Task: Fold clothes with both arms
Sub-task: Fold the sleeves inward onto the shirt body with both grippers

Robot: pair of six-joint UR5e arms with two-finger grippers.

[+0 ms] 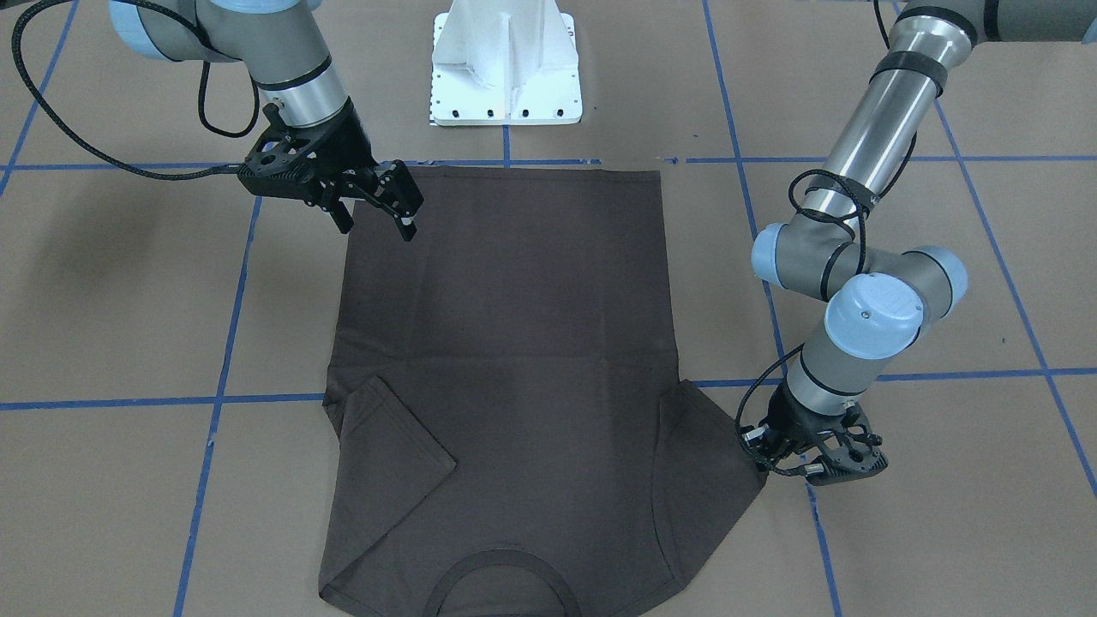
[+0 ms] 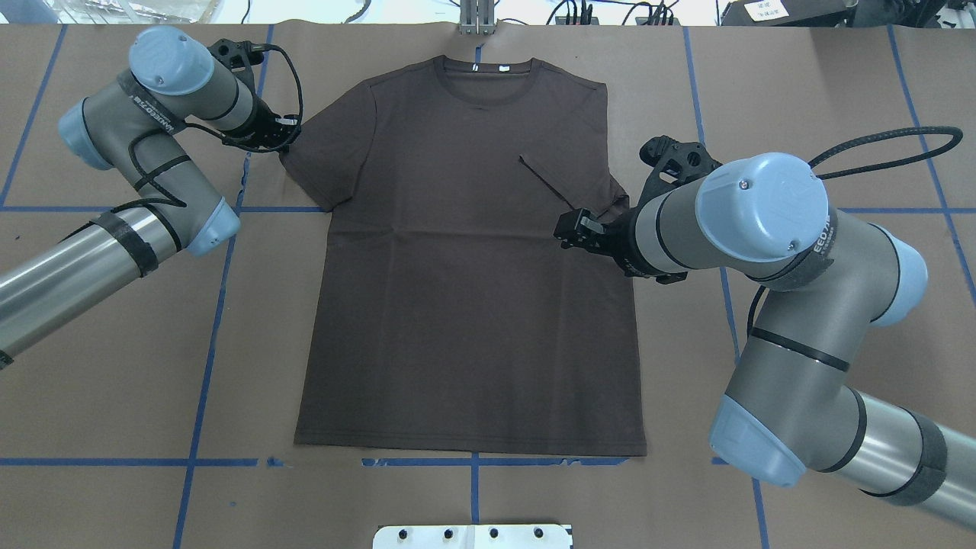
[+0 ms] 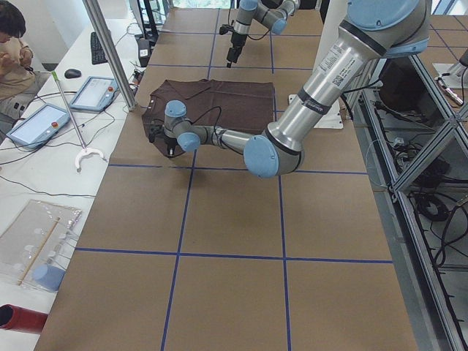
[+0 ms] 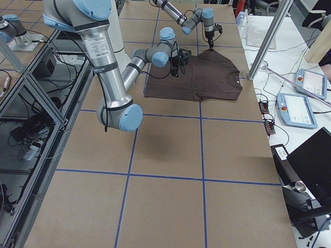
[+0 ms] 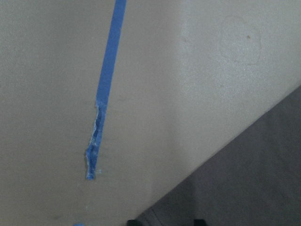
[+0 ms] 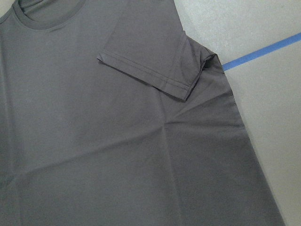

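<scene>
On either side of the white pedestal base [image 1: 506,64], which has a row of dark bolt heads, the left arm [image 1: 891,120] and right arm [image 1: 296,51] look alike. Each has silver-grey tubes, grey joint housings and round light blue caps with small screws. Black bands carry white lettering, and braided black cables loop along each arm. The left gripper [image 1: 758,454] and right gripper [image 1: 374,223] are black, with pierced, skeletal frames.

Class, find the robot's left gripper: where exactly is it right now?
In the overhead view the left gripper is at the upper left, at the outer tip of the T-shirt sleeve on that side, just beside a blue tape line.
</scene>
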